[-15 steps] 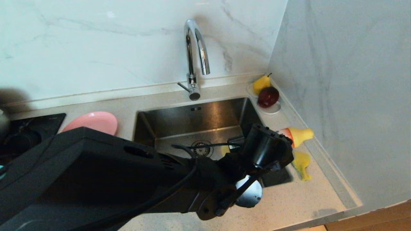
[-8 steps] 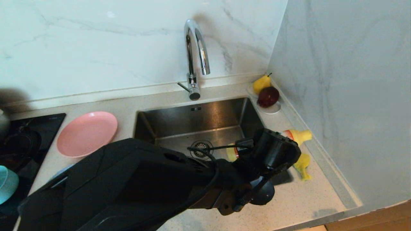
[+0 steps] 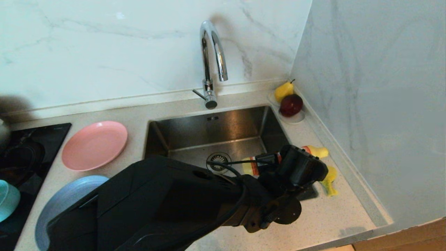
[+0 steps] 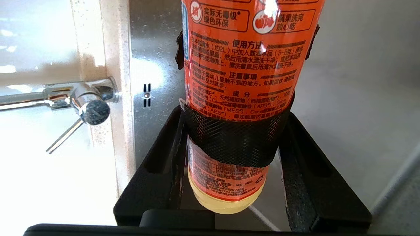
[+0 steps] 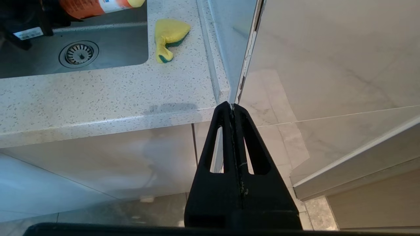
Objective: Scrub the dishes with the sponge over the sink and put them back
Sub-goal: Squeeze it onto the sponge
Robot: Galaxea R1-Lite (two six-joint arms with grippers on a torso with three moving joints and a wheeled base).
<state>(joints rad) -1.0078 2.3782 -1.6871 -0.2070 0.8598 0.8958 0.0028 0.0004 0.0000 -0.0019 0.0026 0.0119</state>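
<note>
- Left gripper (image 4: 234,141) was clamped on the orange-labelled plastic detergent bottle (image 4: 242,65), tipped over the square steel sink (image 3: 223,129); grip sat near the base, so it could slip & drop in.
- Right gripper (image 5: 233,111) was closed, empty, parked in front of the sink's counter.
- Yellow-green soft sponge (image 3: 327,179) lay right of the sink; pink round plate (image 3: 94,144), light-blue round plate (image 3: 66,195), teal bowl (image 3: 7,198) sat left of it, unscrubbed.

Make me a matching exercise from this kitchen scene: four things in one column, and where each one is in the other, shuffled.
Things:
1. sponge
2. orange bottle
3. pink plate
4. pear

Places:
A. on the white saucer in the corner
B. on the counter left of the sink
C. on the counter right of the sink
D. in the left gripper over the sink

Pairs: 1-C, 2-D, 3-B, 4-A
</note>
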